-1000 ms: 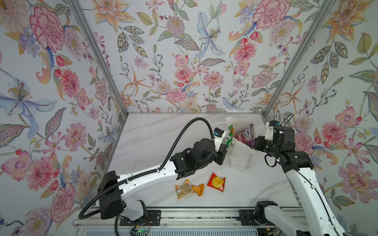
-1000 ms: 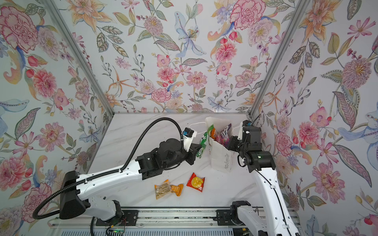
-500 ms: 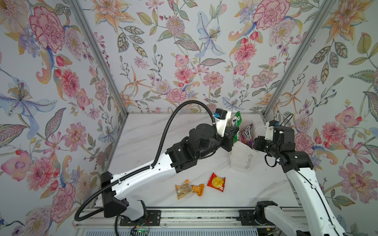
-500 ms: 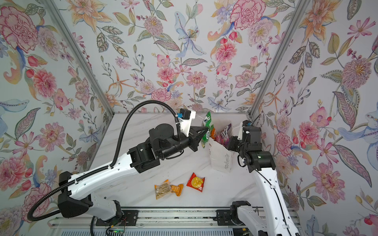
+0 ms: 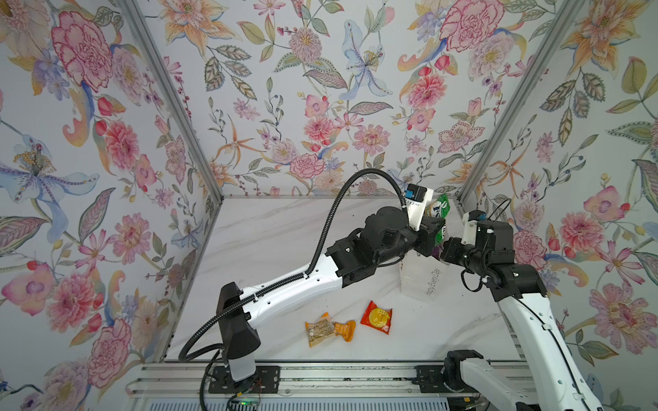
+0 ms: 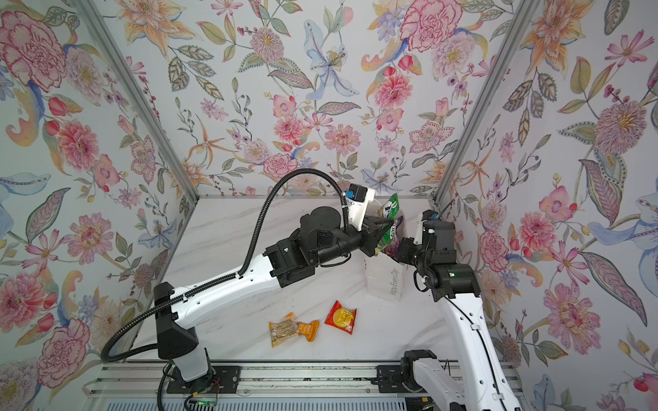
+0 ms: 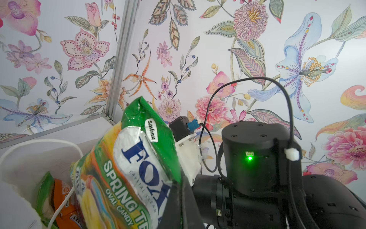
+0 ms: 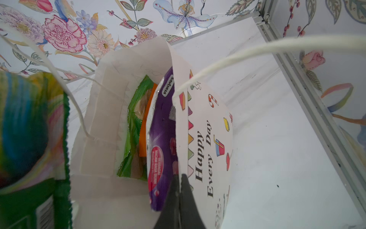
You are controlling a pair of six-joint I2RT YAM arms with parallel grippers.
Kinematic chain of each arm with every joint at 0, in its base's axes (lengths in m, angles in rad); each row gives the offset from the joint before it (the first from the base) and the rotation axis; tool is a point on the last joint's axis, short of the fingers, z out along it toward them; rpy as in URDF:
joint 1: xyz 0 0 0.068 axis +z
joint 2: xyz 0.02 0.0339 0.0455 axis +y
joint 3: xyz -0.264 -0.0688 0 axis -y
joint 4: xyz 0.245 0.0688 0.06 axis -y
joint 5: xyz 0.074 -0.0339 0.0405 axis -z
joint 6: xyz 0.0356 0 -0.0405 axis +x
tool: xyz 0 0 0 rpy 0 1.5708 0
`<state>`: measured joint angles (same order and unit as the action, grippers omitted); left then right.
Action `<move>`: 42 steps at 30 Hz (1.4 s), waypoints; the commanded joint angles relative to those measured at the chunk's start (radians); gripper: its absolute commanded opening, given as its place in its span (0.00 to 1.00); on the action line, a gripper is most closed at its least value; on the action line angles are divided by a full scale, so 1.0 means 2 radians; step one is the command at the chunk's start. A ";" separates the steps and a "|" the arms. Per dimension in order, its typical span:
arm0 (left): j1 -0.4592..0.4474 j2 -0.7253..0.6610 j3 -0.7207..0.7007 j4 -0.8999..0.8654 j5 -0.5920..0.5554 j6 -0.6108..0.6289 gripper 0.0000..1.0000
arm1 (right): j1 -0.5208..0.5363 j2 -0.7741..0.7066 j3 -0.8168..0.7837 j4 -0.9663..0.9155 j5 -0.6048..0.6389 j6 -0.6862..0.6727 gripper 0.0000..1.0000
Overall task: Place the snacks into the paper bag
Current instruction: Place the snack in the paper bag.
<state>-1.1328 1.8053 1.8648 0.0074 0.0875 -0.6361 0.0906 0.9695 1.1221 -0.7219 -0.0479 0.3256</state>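
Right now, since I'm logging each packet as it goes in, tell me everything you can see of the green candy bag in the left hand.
The green candy bag is a glossy, crinkled plastic packet with a silver panel reading FOX in blue, white SPRING and OVAL CANDY lettering, a SAVORIA label and a barcode on its back. The left hand pinches its side edge about midway up, holding it tilted upright over the open mouth of the paper bag. Whether it touches the packets inside is unclear.

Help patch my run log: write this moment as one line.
left gripper: shut on green FOX'S candy bag, over paper bag mouth | right gripper: shut on paper bag wall | on table: red-orange sachet, orange-wrapped bars
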 commanded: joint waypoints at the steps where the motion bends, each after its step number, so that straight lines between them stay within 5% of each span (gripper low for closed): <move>1: 0.001 0.011 0.053 0.021 0.019 -0.003 0.00 | 0.004 -0.013 0.004 0.000 -0.013 0.001 0.00; 11: 0.002 0.065 0.163 -0.051 -0.013 0.009 0.00 | 0.004 -0.012 0.005 0.000 -0.012 0.000 0.00; 36: 0.028 0.188 0.305 -0.234 -0.083 -0.054 0.00 | 0.001 -0.020 0.001 -0.003 -0.004 -0.003 0.00; 40: 0.030 0.251 0.391 -0.301 -0.066 -0.066 0.00 | 0.001 -0.018 0.002 -0.003 -0.005 -0.004 0.00; 42: 0.030 0.304 0.492 -0.362 -0.065 -0.071 0.00 | 0.001 -0.017 0.003 -0.003 -0.005 -0.003 0.00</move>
<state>-1.0843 2.3119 2.6892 -0.5621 -0.0414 -0.7513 0.0902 0.9543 1.1217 -0.7437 -0.0513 0.3252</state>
